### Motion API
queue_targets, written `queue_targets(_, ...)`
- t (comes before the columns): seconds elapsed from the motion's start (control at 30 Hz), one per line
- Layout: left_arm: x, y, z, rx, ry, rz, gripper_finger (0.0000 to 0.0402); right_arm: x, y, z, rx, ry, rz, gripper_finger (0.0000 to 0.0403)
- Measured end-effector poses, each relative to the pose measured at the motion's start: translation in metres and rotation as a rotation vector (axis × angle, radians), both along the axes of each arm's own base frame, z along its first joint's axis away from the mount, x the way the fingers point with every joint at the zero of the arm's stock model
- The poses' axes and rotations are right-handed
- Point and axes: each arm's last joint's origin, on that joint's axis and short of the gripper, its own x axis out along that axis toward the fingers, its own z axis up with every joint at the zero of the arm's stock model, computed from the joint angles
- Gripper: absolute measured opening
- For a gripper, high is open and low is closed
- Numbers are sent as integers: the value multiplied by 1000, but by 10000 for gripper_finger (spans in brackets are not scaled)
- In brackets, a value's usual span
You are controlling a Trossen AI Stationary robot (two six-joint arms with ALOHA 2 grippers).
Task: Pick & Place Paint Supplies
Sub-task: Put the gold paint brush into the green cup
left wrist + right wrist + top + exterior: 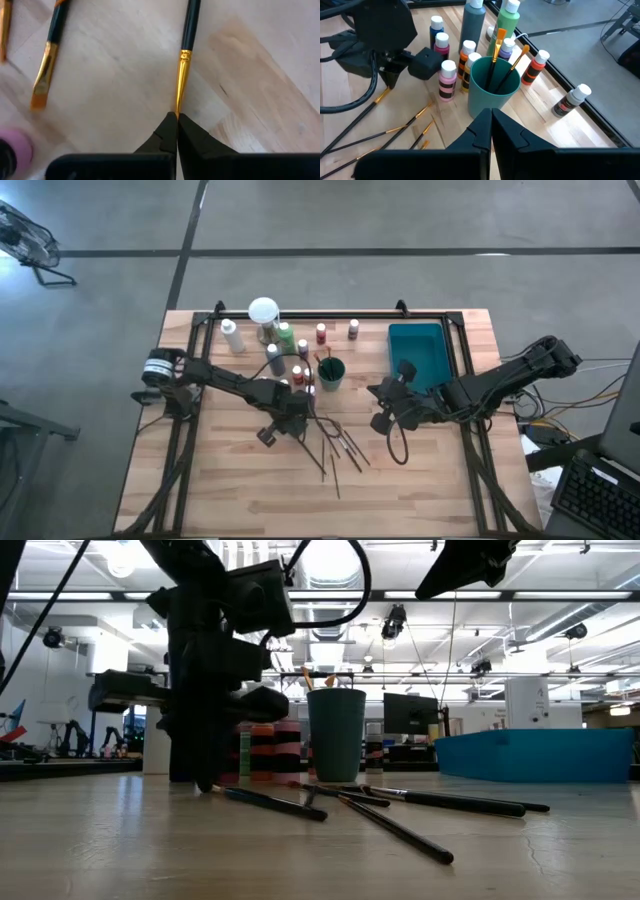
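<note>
Several thin dark brushes (335, 448) with gold ferrules lie on the wooden table. My left gripper (176, 118) points steeply down among them, shut on the tip of one brush (189, 30); the right wrist view shows the same left gripper (390, 80). A teal cup (492, 82) holds two brushes upright. White-capped paint bottles (447, 80) stand around the cup. My right gripper (491, 114) hovers shut and holding nothing above the table, right of the cup and aimed at it. My left gripper pinches the brush's bristle end, just past the gold ferrule (182, 75), between its two fingertips. The fingers come from above, pointing steeply down, at the very end of the brush. The handle runs away from them and lies on the table.
A rectangular teal tray (415, 352) sits at the far right. A round white-topped object (263, 311) and a white bottle (232, 337) stand at the far edge, inside a black frame rail (340, 313). Bare wood (230, 490) lies toward the near edge.
</note>
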Motion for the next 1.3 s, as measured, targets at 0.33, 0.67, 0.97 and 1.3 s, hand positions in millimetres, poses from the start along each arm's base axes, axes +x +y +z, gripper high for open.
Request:
queue_targets(0.33,2,1,31,-7,14,49,1,0,0,0,-4,4,3,8)
queue_targets(0.67,-9,3,51,61,100,91,1,0,1,-2,56,-3,9,8)
queue_targets(0.97,-12,10,86,240,149,134,0,8,7,-11,168,-19,41,8)
queue_targets(1.3,-15,16,145,543,-47,176,0,35,14,-20,140,-58,183,41)
